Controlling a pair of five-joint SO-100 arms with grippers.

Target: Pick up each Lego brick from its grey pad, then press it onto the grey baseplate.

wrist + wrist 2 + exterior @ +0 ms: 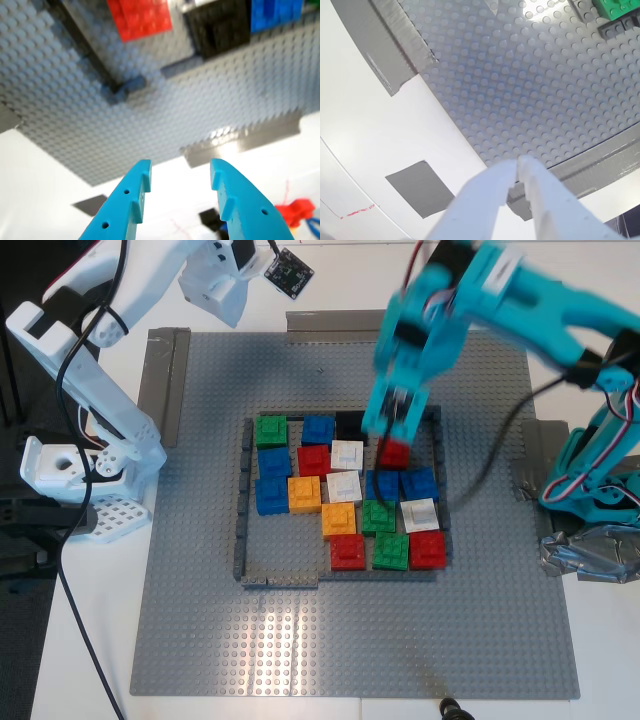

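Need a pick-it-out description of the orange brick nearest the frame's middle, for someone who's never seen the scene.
Start at the big grey baseplate and find the thin dark frame on it, packed with coloured bricks. Two orange bricks sit inside; take the lower orange brick in the exterior view. A white brick lies directly above it, a red brick directly below and a green brick on its right.
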